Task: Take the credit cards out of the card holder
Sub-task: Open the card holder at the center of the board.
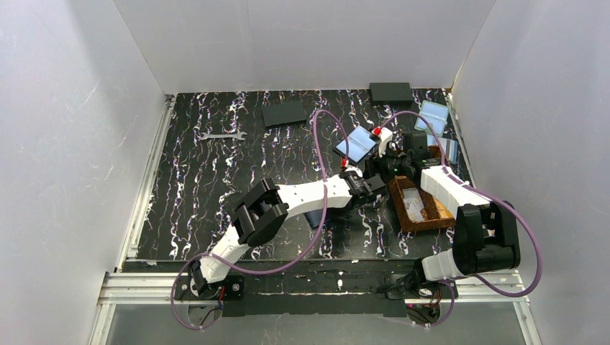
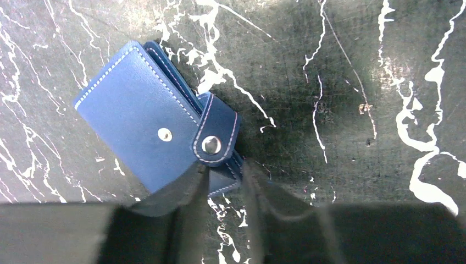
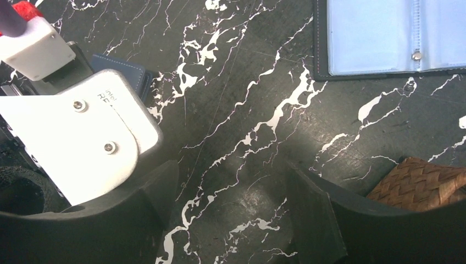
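Navy blue with white stitching, the card holder [image 2: 140, 118] lies folded shut on the black marbled table [image 2: 351, 66], right of centre and near the woven tray [image 3: 417, 181]. The left gripper [image 2: 224, 176] straddles its lower corner, jaws narrow. Whether they actually pinch it can't be told. The right gripper [image 3: 233, 214] hangs spread wide above the tabletop.

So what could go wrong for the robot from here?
1. The left tool straddles only a corner of the closed card holder, by its snap tab; that hold may slip or drag it.
2. It lies folded shut, so tugging might lift it whole rather than open it.
3. The open right tool hangs close to the left wrist; they could bump.
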